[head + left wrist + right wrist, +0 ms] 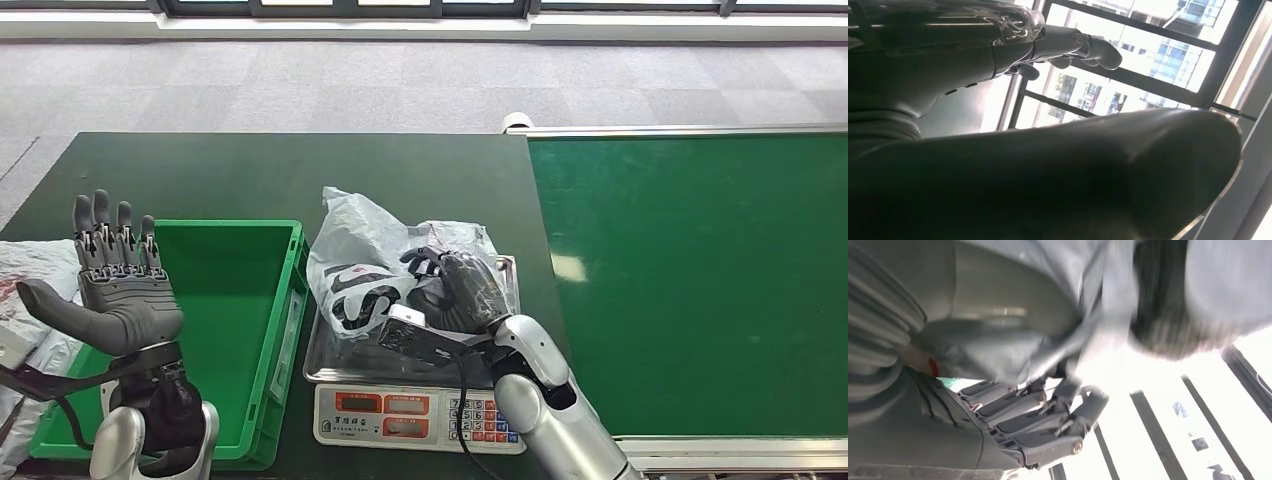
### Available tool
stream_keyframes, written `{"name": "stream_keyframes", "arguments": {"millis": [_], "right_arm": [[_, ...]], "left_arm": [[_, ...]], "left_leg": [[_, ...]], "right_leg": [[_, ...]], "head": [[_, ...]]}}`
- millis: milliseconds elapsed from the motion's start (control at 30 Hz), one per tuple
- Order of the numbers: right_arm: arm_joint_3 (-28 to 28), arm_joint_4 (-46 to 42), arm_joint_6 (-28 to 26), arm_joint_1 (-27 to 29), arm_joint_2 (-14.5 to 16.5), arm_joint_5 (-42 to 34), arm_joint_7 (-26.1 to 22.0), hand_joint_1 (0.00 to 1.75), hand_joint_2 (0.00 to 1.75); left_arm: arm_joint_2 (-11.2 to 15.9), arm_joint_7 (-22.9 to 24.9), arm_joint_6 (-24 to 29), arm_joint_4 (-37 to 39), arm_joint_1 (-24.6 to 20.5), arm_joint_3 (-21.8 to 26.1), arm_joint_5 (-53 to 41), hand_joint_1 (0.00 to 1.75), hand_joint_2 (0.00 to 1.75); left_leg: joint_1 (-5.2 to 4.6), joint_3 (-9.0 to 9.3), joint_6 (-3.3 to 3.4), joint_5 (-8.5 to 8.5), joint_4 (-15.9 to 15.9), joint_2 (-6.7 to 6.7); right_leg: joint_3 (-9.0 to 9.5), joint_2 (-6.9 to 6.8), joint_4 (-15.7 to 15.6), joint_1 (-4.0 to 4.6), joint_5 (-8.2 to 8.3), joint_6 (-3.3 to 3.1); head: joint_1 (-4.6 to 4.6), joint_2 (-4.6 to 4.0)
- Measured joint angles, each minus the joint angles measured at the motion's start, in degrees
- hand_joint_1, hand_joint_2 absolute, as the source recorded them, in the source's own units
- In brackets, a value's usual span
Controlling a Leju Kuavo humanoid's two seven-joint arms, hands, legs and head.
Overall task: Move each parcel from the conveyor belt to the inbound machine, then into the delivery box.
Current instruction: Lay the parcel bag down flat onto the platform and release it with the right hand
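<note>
The right hand (462,290) lets go of a grey plastic parcel (362,265) with black and white markings, its dark fingers over the bag's right side. The parcel rests on the metal tray of the scale (415,412), the inbound machine, which sits on the dark green worktop (260,170) just right of the green delivery box (235,300). In the right wrist view the fingers (1038,425) curl under crumpled grey plastic, blurred. The left hand (115,285) is raised above the near left corner of the delivery box, palm turned inward, fingers straight and apart, thumb out to the side, holding nothing. The left wrist view shows only the thumb and fingertips (1098,50) against bright windows. The conveyor belt (690,270) lies to the right of the scale, its green surface bare where visible. More bagged parcels (30,300) lie at the far left edge
</note>
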Motion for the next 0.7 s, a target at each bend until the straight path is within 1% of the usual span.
{"name": "stream_keyframes", "arguments": {"millis": [100, 233, 333, 433, 533, 700], "right_arm": [[-0.1, -0.1, -0.4, 0.5, -0.2, -0.8, -0.9, 0.00, 1.75], [-1.6, -3.2, -1.2, 2.7, -1.0, -5.5, -5.2, 0.00, 1.75], [-4.4, -8.5, 0.3, 5.4, -2.4, -12.4, -9.2, 0.00, 1.75], [-8.0, -14.9, 2.7, 8.6, -4.0, -19.7, -12.6, 0.00, 1.75], [-10.9, -19.4, 3.6, 10.8, -5.2, -21.7, -13.5, 0.00, 1.75], [-12.6, -22.8, 3.9, 12.4, -6.0, -21.9, -13.7, 0.00, 1.75]], "left_arm": [[0.0, -0.6, 0.6, -1.2, 0.5, 0.1, -0.3, 0.00, 0.00], [0.1, -2.7, 2.7, -2.9, 1.4, 0.7, -2.7, 0.00, 0.00], [0.6, -3.6, 4.2, -4.6, 2.0, 1.3, -5.6, 0.00, 0.00], [1.4, -2.9, 4.9, -5.6, 2.3, 1.4, -8.5, 0.00, 0.00], [1.9, -2.6, 5.2, -6.1, 2.3, 1.4, -9.6, 0.00, 0.00], [2.1, -2.4, 5.3, -6.5, 2.3, 1.4, -9.7, 0.00, 0.00]], "left_leg": [[0.00, 0.00, 0.00, 0.00, 0.0, 0.00], [0.00, 0.00, 0.00, 0.00, 0.0, 0.00], [-0.01, -0.01, 0.01, -0.02, 0.0, -0.01], [-0.01, -0.04, 0.03, -0.05, 0.0, -0.02], [-0.01, -0.03, 0.00, -0.08, 0.0, 0.05], [-0.01, 0.00, -0.02, -0.07, 0.0, 0.10]], "right_leg": [[-0.01, 0.00, 0.0, 0.00, 0.00, 0.00], [-0.02, 0.00, 0.0, 0.00, 0.00, 0.00], [-0.03, -0.01, 0.0, -0.01, 0.00, 0.00], [-0.03, -0.02, 0.0, -0.01, -0.01, 0.00], [-0.05, 0.03, 0.0, -0.01, -0.02, 0.00], [-0.06, 0.06, 0.0, 0.00, -0.01, -0.01]], "head": [[0.00, 0.00], [0.00, 0.00], [0.00, 0.00], [0.00, 0.00], [0.00, 0.00], [0.00, 0.00]]}}
